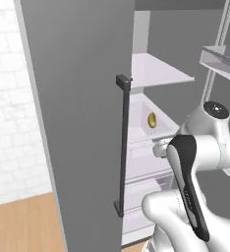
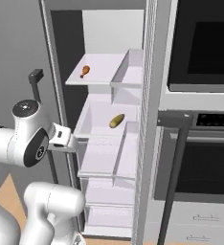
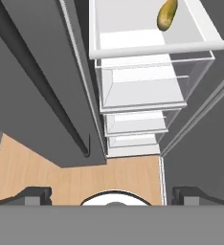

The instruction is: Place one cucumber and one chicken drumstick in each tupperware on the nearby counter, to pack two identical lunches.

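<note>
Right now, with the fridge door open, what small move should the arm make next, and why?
Probably raise the open hand and reach forward toward the cucumber on the middle fridge shelf. The hand holds nothing and points down past the lower drawers, while the cucumber lies nearest; the chicken drumstick sits on the higher shelf.

A tall grey fridge door (image 1: 77, 123) is standing open, its dark vertical handle (image 1: 123, 147) running down the edge. Inside, white shelves (image 2: 102, 72) and clear drawers (image 2: 104, 160) are sitting stacked one below another. To the left of the door, a white brick wall (image 1: 9, 108) is catching soft, even light. A light wooden floor (image 1: 23, 226) is stretching beneath. Right of the fridge, a built-in oven (image 2: 200, 162) is sitting under a dark glass panel (image 2: 205, 43), with pale drawers (image 2: 200, 225) below.
</note>
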